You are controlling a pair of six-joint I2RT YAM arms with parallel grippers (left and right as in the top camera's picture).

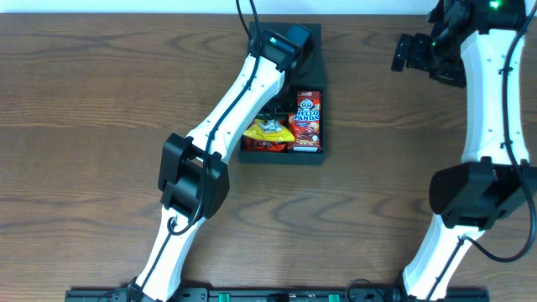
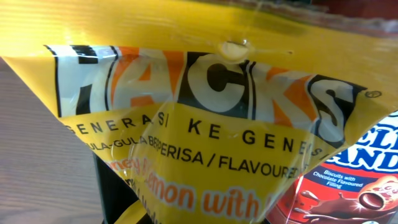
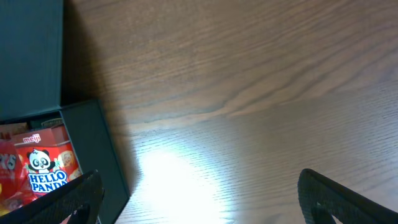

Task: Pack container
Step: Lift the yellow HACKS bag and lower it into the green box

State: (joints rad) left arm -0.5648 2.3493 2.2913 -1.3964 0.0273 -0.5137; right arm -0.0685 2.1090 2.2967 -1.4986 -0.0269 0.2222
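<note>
The dark teal container (image 1: pixel 312 154) stands at the table's back middle with its flap lid (image 1: pixel 309 44) open. Inside lie a yellow Hacks packet (image 1: pixel 268 132) and a red Hello Panda box (image 1: pixel 307 117). My left arm reaches over the container and its gripper (image 1: pixel 270 113) is down inside, gripping the yellow packet. In the left wrist view the yellow packet (image 2: pixel 205 118) fills the frame and hides the fingers, with the Hello Panda box (image 2: pixel 357 186) at the lower right. My right gripper (image 1: pixel 411 52) (image 3: pixel 205 208) is open and empty over bare table, right of the container (image 3: pixel 93 143).
The wooden table (image 1: pixel 101 92) stretches to either side of the container. The open lid (image 3: pixel 31 56) lies folded back at the left of the right wrist view. The right arm's elbow (image 1: pixel 474 193) hangs over the table's right side.
</note>
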